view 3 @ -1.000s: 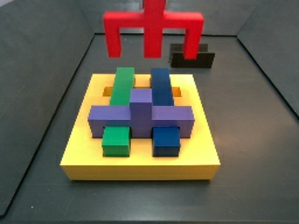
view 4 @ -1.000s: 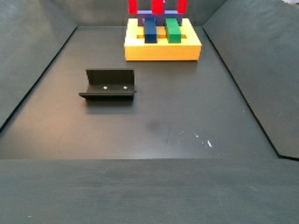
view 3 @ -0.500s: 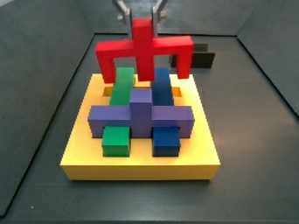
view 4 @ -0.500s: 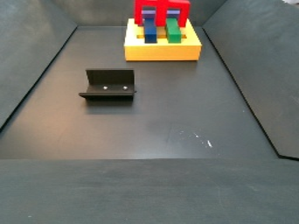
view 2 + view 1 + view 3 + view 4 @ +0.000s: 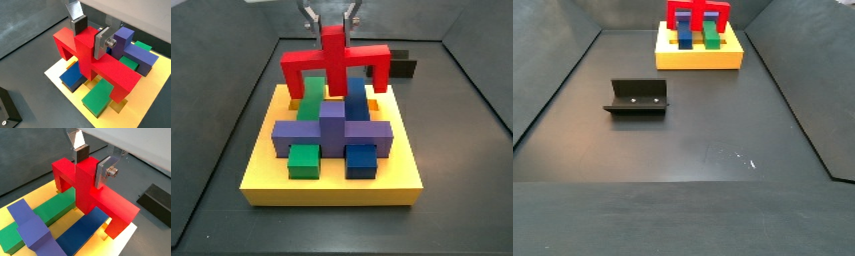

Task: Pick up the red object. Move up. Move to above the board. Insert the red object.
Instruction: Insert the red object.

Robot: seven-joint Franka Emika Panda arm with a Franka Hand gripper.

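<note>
The red object (image 5: 334,62) is a bar with two legs and a centre stem. My gripper (image 5: 331,22) is shut on its stem and holds it upright over the far end of the yellow board (image 5: 331,185). Its legs hang down beside the green block (image 5: 311,92) and the blue block (image 5: 354,92), close to the board. Both wrist views show the fingers (image 5: 81,153) (image 5: 78,28) clamping the red stem (image 5: 85,183) (image 5: 87,50). The purple block (image 5: 331,130) lies across the board's middle. In a side view the red object (image 5: 698,15) stands at the board's (image 5: 699,58) far end.
The dark fixture (image 5: 637,97) stands on the floor, away from the board; it also shows behind the red object (image 5: 404,68). Dark walls enclose the floor on the left, right and back. A green block (image 5: 303,160) and a blue block (image 5: 362,160) run along the board's length.
My gripper has lowered the red object from high above the board's far edge down toward the board. Between half a second ago and now it barely moved.
</note>
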